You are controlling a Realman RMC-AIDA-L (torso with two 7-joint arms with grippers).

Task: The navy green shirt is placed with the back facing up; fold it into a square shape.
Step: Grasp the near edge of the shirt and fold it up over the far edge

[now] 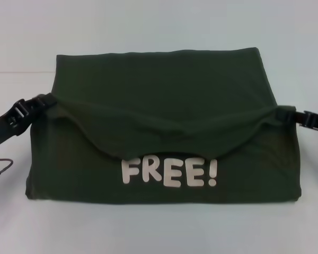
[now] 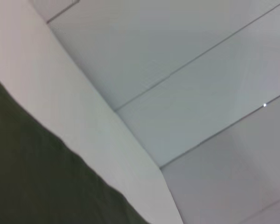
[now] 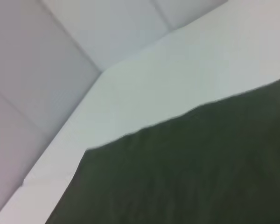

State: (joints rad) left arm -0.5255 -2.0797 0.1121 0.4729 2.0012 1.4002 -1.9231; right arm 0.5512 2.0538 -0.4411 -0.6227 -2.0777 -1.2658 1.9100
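pale, plain table [image 1: 159, 233] under the whole scene, with a pale wall behind it; seams of light panels show beyond the table edge in both wrist views.

left gripper [image 1: 49, 101]: black, at the left edge of the cloth, roughly halfway up the folded bundle. its tips go into the fold of fabric and are covered by it; the cloth hangs from that point, so it appears pinched there, but whether the fingers are pressed together cannot be told for certain. its black arm runs outward and down toward the left border of the head view. a thin dark cable [image 1: 1, 168] hangs below that arm.

right gripper [image 1: 282, 114]: black, at the opposite edge of the cloth, at about the same height as the left one. its tips are likewise hidden in the fabric, which hangs from that point; finger state cannot be told for certain.

navy green shirt [image 1: 159, 90]: dark olive cloth, between the two grippers, touching both. an upper layer sags in a curve from one gripper to the other, lowest near the middle. just below that sagging edge, on the layer lying on the table, pale block letters "free!" [image 1: 169, 171]. the lower layer lies flat, its near edge straight and parallel to the table front. the far part forms a straight top edge.

left wrist view: dark cloth [image 2: 37, 177] fills one corner, table beside it.

right wrist view: dark cloth [image 3: 191, 168] fills about half, table beyond.
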